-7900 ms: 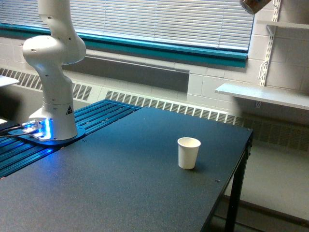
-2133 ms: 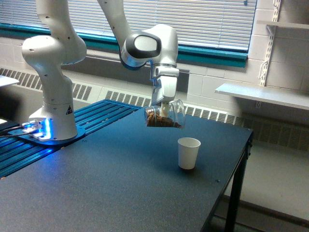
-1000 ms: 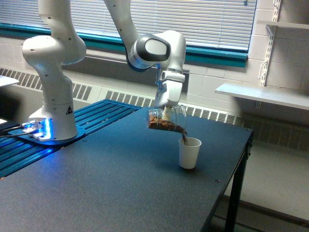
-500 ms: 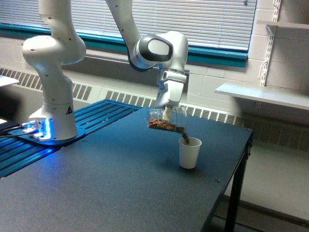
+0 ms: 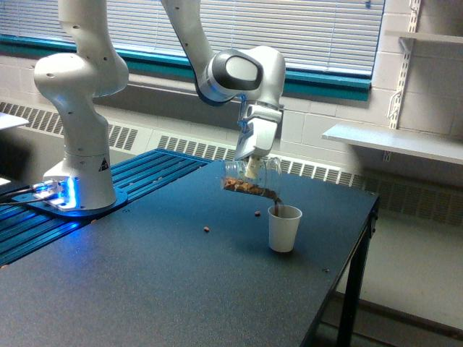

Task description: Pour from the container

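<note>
now tipped on its side: clear container (image 5: 249, 178), brown bits spilling into white cup (image 5: 284, 228); jaws clamped on container; two bits on table (image 5: 145, 282).

The clear container (image 5: 249, 181) lies tipped on its side in the air, brown granules spilling from its lower mouth.

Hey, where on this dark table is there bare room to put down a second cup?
The near stretch of the dark table in front of the white robot base is bare. Crowded: around the white paper cup, under the tilted clear container in the gripper, plus two spilled brown bits left of it.
</note>
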Available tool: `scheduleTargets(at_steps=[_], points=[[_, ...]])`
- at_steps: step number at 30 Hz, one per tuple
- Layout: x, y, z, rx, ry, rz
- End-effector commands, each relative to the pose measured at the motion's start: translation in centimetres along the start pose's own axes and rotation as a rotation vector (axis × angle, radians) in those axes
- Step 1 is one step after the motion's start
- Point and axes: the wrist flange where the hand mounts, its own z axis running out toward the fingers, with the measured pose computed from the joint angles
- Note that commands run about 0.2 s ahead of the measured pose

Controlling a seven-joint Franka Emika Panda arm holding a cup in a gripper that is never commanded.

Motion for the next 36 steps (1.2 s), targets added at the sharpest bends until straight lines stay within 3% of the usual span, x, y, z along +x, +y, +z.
scheduleTargets(at_steps=[1,36], points=[[0.3,-0.6,-0.4,-0.008,0.002,0.02],[1.5,-0.8,-2.1,-0.135,-0.032,0.001]])
